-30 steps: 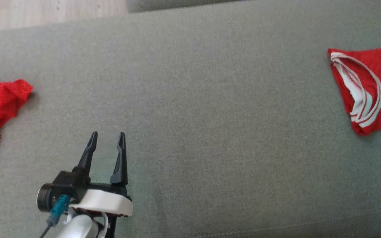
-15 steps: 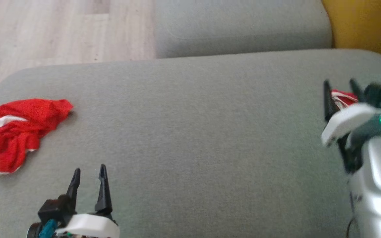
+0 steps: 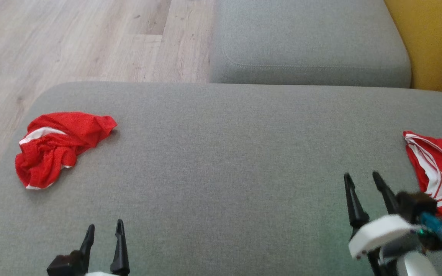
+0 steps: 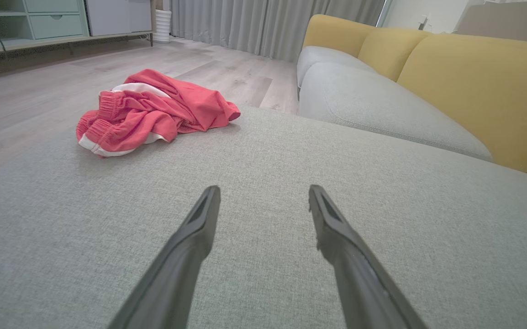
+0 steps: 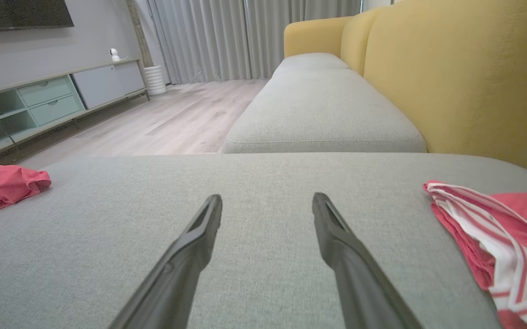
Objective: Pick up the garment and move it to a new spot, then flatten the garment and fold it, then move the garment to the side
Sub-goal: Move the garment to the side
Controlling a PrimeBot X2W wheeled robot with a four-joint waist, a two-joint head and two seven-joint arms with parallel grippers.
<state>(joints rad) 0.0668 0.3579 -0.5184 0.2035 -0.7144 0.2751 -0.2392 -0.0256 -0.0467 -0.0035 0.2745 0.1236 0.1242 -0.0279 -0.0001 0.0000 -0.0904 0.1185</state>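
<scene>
A crumpled red garment [image 3: 58, 147] with a white band lies near the left end of the grey cushion [image 3: 221, 161]; the left wrist view has it ahead and to the left [image 4: 154, 109]. A flat red garment with white stripes [image 3: 439, 172] lies at the cushion's right end, also seen in the right wrist view [image 5: 496, 237]. My left gripper [image 3: 104, 226] stands open at the lower left, well short of the crumpled garment, empty [image 4: 264, 188]. My right gripper [image 3: 360, 176] is open and empty [image 5: 267, 196], just left of the striped garment, apart from it.
A second grey seat cushion [image 3: 305, 42] lies beyond the one in front. The yellow backrest [image 3: 435, 42] runs along the right. Wooden floor [image 3: 71, 42] lies past the cushion's left and far edges. A low cabinet [image 5: 39, 105] stands across the room.
The head camera has swung, bringing floor and the far cushion into view. The right gripper has drawn back from over the striped garment to its left. Both garments lie where they were.
</scene>
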